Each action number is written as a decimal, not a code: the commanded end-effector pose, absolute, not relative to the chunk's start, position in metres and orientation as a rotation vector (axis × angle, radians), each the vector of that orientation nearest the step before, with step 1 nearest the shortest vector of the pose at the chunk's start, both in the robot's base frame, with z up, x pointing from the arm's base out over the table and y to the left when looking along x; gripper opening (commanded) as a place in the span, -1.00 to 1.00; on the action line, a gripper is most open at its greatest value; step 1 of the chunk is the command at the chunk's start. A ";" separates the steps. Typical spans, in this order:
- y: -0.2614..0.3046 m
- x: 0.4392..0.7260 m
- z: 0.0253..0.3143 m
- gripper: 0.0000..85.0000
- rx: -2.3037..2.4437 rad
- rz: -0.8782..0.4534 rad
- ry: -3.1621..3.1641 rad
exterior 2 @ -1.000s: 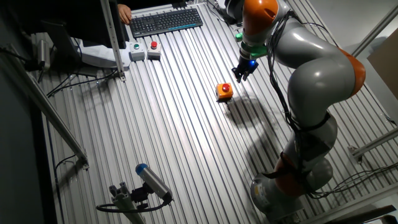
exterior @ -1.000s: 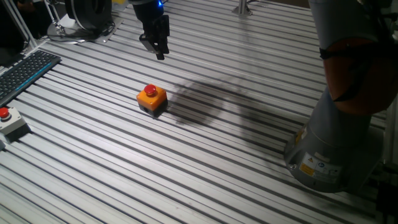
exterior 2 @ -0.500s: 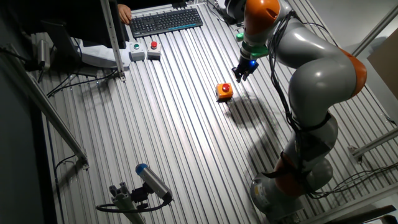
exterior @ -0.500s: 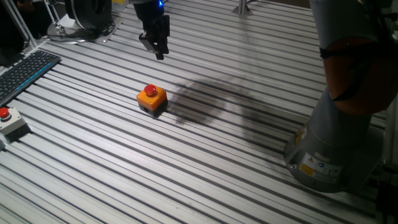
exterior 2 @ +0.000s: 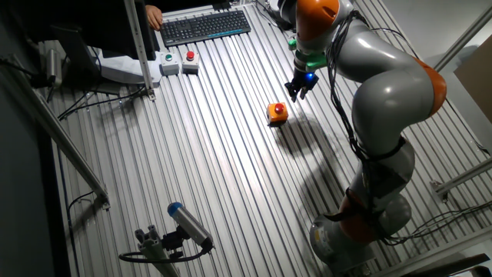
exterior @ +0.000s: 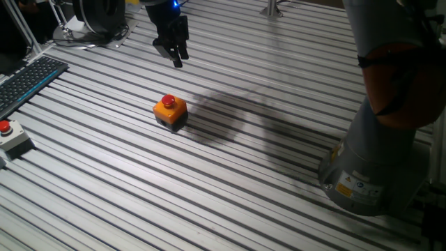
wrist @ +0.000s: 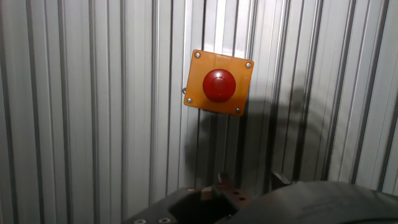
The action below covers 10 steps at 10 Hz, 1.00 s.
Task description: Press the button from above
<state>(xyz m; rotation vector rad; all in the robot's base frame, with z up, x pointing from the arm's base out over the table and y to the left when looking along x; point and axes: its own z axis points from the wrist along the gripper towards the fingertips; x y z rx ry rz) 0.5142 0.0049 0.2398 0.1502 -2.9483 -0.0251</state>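
Note:
The button (exterior: pixel 168 102) is a small red dome on an orange cube with a dark base, standing on the slatted metal table (exterior: pixel 230 181). It also shows in the other fixed view (exterior 2: pixel 277 110) and in the upper middle of the hand view (wrist: pixel 219 84). My gripper (exterior: pixel 178 61) hangs in the air above the table, behind the button and apart from it, fingers pointing down. The other fixed view shows the gripper (exterior 2: pixel 295 95) up and to the right of the button. The fingertips do not touch.
A grey-white box with a red button (exterior: pixel 7 132) sits at the left edge near a black keyboard (exterior: pixel 28 80). The arm's large base (exterior: pixel 373 167) stands at the right. Two small button boxes (exterior 2: pixel 179 64) and a blue-tipped tool (exterior 2: pixel 184 223) lie further off.
The gripper has shifted slightly to the left, staying above the table. The button has not moved.

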 end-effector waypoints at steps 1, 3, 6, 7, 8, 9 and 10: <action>0.005 0.514 0.240 -0.20 0.150 -0.028 -2.946; 0.005 0.515 0.239 -0.20 0.152 -0.052 -2.944; 0.007 0.515 0.238 -0.20 0.130 -0.102 -2.989; 0.007 0.516 0.238 -0.20 0.133 -0.095 -3.013; 0.007 0.516 0.238 -0.20 0.135 -0.095 -3.008; 0.007 0.516 0.238 -0.20 0.134 -0.096 -2.999; 0.007 0.516 0.238 -0.20 0.131 -0.103 -2.998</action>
